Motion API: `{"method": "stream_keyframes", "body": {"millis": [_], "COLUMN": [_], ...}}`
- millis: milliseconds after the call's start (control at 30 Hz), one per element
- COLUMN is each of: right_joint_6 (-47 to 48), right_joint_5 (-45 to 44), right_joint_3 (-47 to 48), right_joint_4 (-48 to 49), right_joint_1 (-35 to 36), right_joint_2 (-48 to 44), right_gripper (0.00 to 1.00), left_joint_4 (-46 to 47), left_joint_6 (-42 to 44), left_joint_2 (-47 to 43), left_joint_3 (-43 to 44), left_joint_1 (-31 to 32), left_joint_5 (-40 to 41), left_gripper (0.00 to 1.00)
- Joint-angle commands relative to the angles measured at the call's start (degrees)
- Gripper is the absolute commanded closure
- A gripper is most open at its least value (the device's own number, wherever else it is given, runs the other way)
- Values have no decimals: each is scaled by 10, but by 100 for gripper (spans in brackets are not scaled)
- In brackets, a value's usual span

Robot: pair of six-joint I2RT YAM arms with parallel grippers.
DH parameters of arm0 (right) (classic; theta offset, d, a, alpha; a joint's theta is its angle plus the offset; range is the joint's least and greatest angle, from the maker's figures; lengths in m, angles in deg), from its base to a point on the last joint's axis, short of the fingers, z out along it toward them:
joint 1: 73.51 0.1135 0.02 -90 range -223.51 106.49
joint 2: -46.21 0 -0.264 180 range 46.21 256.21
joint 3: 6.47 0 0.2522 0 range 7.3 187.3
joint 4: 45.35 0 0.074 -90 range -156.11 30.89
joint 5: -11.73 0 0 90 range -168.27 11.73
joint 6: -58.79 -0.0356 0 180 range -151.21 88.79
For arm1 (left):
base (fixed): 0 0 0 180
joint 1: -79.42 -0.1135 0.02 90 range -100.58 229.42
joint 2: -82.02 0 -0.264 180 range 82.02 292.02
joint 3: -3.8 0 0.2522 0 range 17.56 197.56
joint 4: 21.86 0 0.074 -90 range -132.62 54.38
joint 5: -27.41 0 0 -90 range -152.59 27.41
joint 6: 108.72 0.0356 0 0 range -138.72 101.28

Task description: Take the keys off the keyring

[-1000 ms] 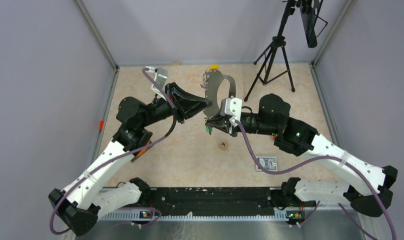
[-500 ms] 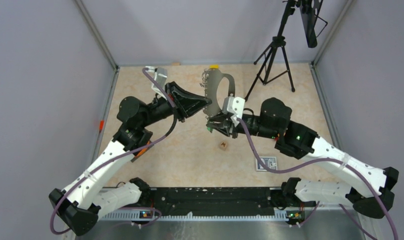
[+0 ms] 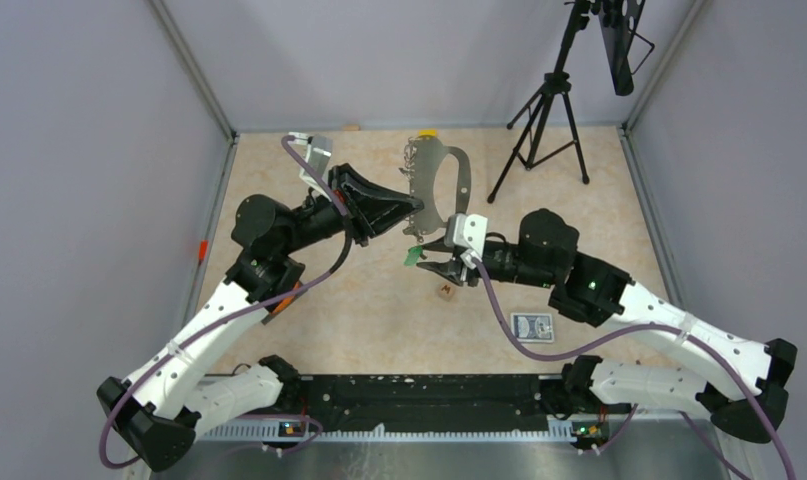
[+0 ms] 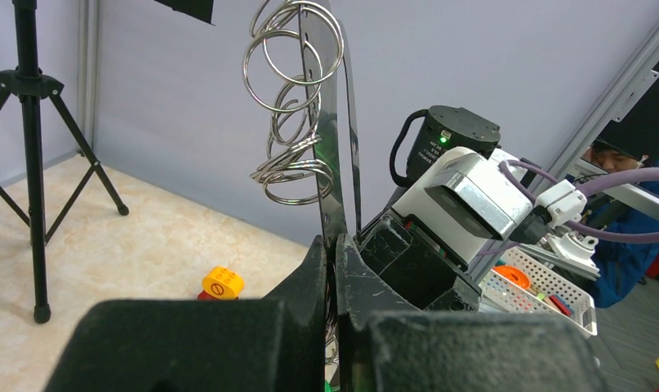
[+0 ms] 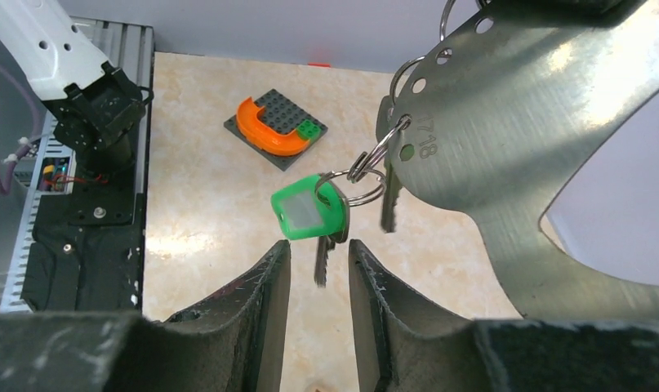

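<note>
Plain lilac-grey walls box in a pale, marbled table (image 3: pixel 329 320), and over the middle of it the keyring (image 5: pixel 514 122), a flat grey metal loop, is held up on edge. The left gripper (image 4: pixel 336 245) has its fingers pinched tight on the keyring's edge, and a cluster of bare split rings (image 4: pixel 289 90) is strung through the holes above the grip. The keys (image 5: pixel 334 216) dangle from a hole at the keyring's near end, a green-headed key (image 5: pixel 307 214) in front and silvery ones (image 5: pixel 389 204) behind it. Just beside that end, the right gripper (image 5: pixel 318 253) has its fingers spread apart, with a key blade hanging untouched in the gap. A small brown cube (image 3: pixel 446 291) lies on the table just nearer than the keyring. A black tripod (image 3: pixel 544 110) stands to the keyring's right.
</note>
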Motion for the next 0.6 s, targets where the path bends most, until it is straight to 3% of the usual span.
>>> {"method": "stream_keyframes", "body": {"millis": [0, 333, 567], "right_joint_6": [7, 38, -5], "right_joint_5": [4, 31, 0], "right_joint_3": [-11, -91, -140], "right_joint_4": [40, 133, 210], "right_joint_1": [-3, -3, -3], "right_joint_2": [-16, -82, -119], "right_gripper": [68, 61, 57], "left_joint_4": [47, 49, 54], "left_joint_6": [-15, -15, -19], "left_joint_2": [-14, -16, -16], "left_joint_3": [27, 29, 29], "left_joint_1": [6, 6, 6], "left_joint_5": [-20, -20, -23], "left_gripper": [100, 100, 100]}}
